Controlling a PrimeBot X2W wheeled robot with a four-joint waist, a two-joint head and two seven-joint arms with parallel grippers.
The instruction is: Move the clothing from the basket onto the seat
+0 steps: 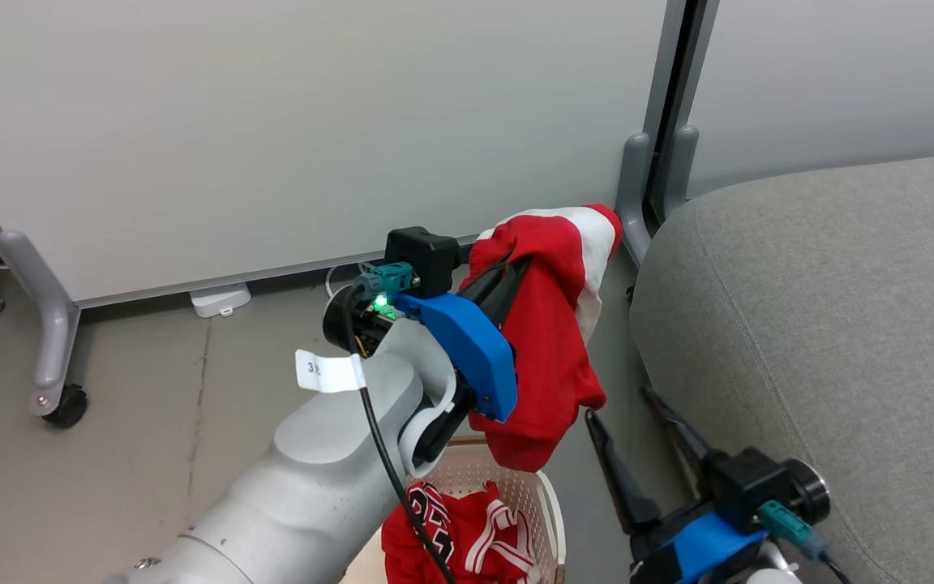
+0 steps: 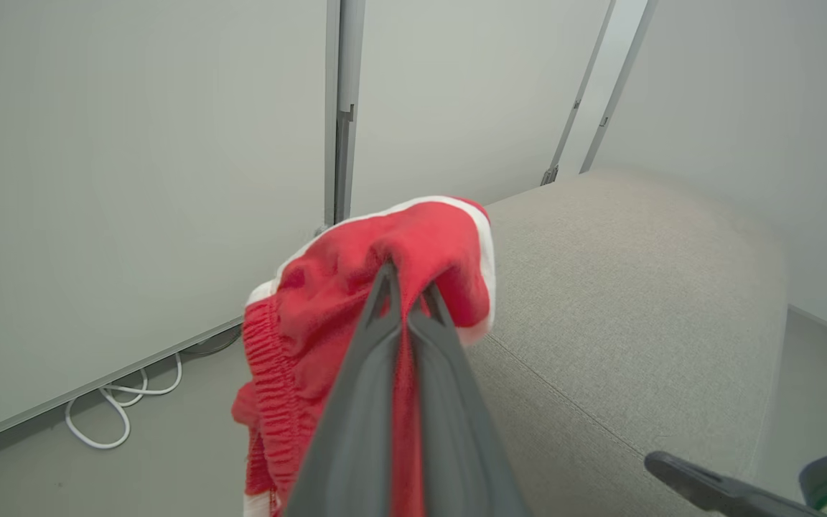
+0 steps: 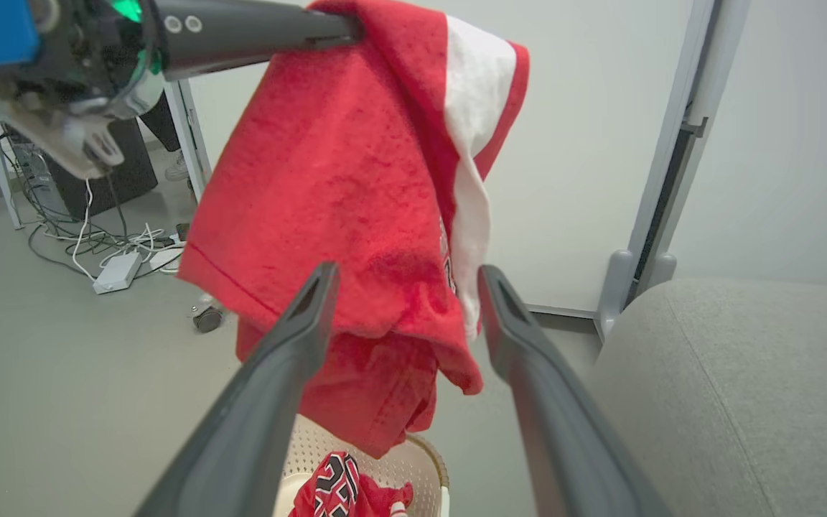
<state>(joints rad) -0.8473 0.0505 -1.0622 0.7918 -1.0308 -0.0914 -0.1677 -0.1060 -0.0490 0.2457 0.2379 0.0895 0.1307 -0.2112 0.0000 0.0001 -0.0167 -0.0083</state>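
— What's nearest?
— The basket [image 1: 550, 495] holds the numbered jersey [image 1: 443, 527]. Right of it, the right gripper [image 1: 618, 405] gapes wide, empty.
— And farther?
— The left gripper [image 2: 405, 283] pinches the red garment [image 1: 548, 324] aloft, left of the seat [image 1: 824, 324].

One red garment [image 1: 552, 324], with a broad white stripe and a gathered elastic edge, hangs in the air, pinched at its top between the pressed-together fingers of the left gripper [image 2: 408, 281]. Its lower folds dangle just above the far rim of the basket [image 1: 550, 507]. The cream, perforated basket stands on the floor, near and left of the seat [image 1: 824, 341], and holds a crumpled red jersey [image 1: 451, 535] with black-and-white numerals and white stripes. The seat, light-grey fabric with rounded edges and a stitched seam, lies to the right.
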